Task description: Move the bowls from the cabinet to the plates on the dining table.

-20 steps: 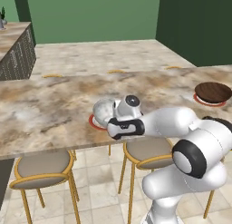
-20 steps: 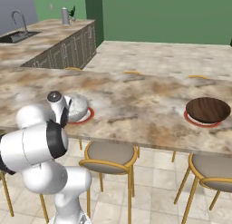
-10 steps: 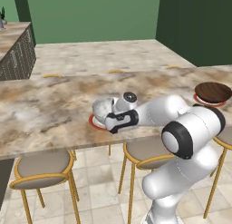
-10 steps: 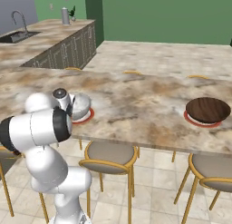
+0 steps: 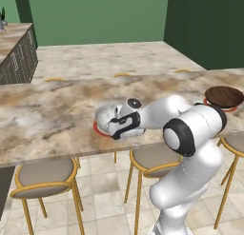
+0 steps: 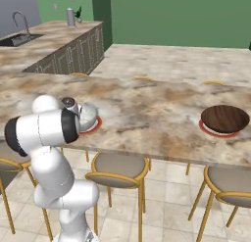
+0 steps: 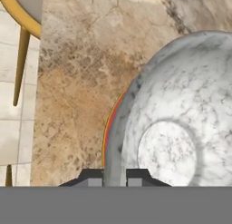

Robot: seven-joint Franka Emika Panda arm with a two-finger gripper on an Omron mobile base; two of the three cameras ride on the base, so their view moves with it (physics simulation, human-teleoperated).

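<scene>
While the two-finger gripper clamps its rim, the pale grey-white marbled stone-look bowl sits on a red-rimmed plate near the long marbled dining table's front edge. Toward the table's right end, a dark brown wood-grained bowl rests on another red-rimmed plate.

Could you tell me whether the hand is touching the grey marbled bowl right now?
Touching. In the hand view the hand has its fingertips closed on either side of the marbled bowl's rim, no gap visible.

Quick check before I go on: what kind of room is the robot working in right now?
Most likely a home kitchen with a dining bar: a long marbled dining table with yellow-legged stools tucked under it, a counter with a sink and tap behind, and bowls on red-rimmed plates.
</scene>
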